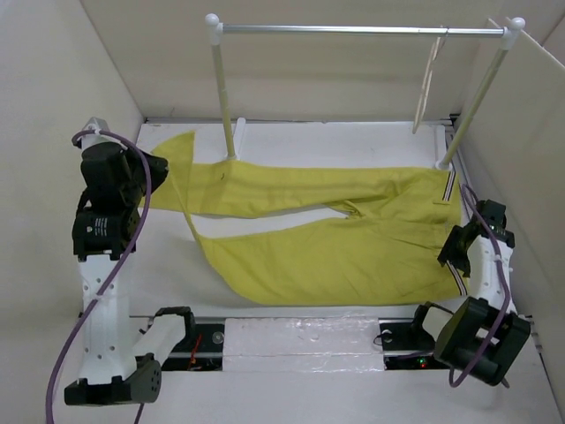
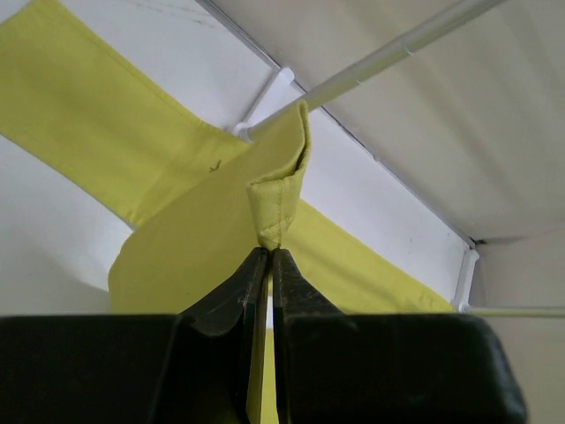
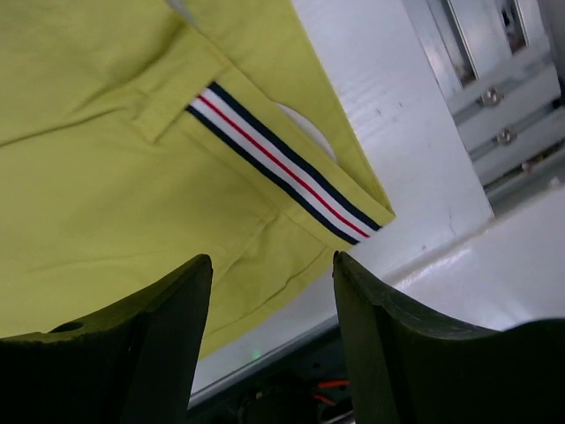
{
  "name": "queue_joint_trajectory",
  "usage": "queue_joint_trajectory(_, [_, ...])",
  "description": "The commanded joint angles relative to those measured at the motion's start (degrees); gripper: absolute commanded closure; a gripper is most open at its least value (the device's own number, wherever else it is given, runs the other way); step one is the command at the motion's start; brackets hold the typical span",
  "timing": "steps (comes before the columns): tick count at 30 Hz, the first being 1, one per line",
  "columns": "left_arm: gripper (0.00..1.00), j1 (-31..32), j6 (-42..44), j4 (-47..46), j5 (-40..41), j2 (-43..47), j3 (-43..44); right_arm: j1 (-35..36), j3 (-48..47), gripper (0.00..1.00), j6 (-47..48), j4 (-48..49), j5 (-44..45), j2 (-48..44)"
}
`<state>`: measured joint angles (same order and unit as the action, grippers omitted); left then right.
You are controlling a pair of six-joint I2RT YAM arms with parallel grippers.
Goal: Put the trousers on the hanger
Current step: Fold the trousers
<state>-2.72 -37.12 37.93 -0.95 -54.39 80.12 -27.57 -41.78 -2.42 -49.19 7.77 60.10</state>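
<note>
Early days: the trousers (image 1: 353, 238) lie spread on the tabletop (image 1: 353, 141); the left fingers (image 2: 240, 296) pinch a leg hem (image 2: 278, 199) (lifted), the right fingers (image 3: 159, 336) hang apart over the waistband (image 3: 282, 168); the hanger (image 1: 430, 79) hangs bare on the rail (image 1: 353, 29).

The trousers (image 1: 353, 238) lie across the table (image 1: 353, 146), waistband right, legs left. Behind them stands the rail (image 1: 353, 29), the hanger (image 1: 427, 84) hanging near its right end.
</note>
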Motion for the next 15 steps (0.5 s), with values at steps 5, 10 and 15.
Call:
queue_joint_trajectory(5, [1.0,8.78,1.17,-0.14,7.0,0.34,6.19,4.43,-2.52,0.4,-9.09,0.66,4.18,15.12])
queue_joint_trajectory(10, [1.0,13.09,2.49,1.35,11.05,0.52,6.98,14.98,-1.02,0.46,-11.37,11.03,-1.53,25.83])
queue_joint_trajectory(15, [1.0,14.85,2.58,1.88,11.86,0.95,5.41,28.32,-14.61,0.48,-3.27,12.07,-0.28,33.3])
